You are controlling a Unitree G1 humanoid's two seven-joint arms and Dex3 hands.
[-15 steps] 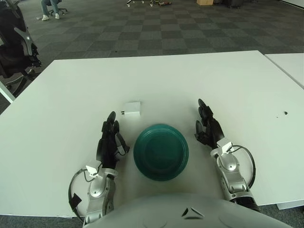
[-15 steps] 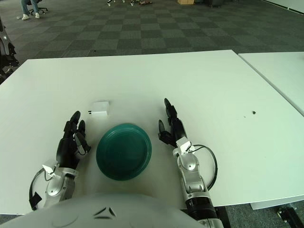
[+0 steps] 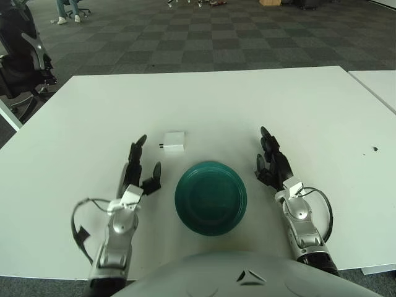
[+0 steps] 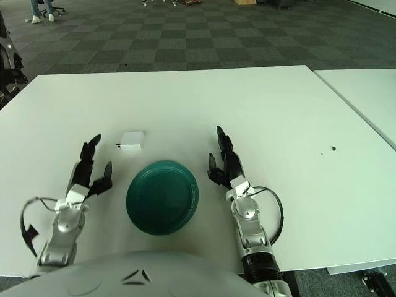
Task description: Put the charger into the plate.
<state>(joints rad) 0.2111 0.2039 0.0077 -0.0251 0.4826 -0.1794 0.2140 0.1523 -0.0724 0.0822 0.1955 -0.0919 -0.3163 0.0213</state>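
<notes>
I've got my left hand (image 3: 137,176) raised off the white table (image 3: 322,117) with fingers spread and holding nothing, left of the green plate (image 3: 210,197). The white charger (image 3: 174,140) lies flat just ahead and right of its fingertips, untouched, long axis running left-right, prongs pointing left. My right hand (image 3: 272,166) shows right of the plate, fingers loosely apart, empty.

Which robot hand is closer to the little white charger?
The left hand. Its open fingers reach toward the white charger, while the right hand sits right of the green plate.
</notes>
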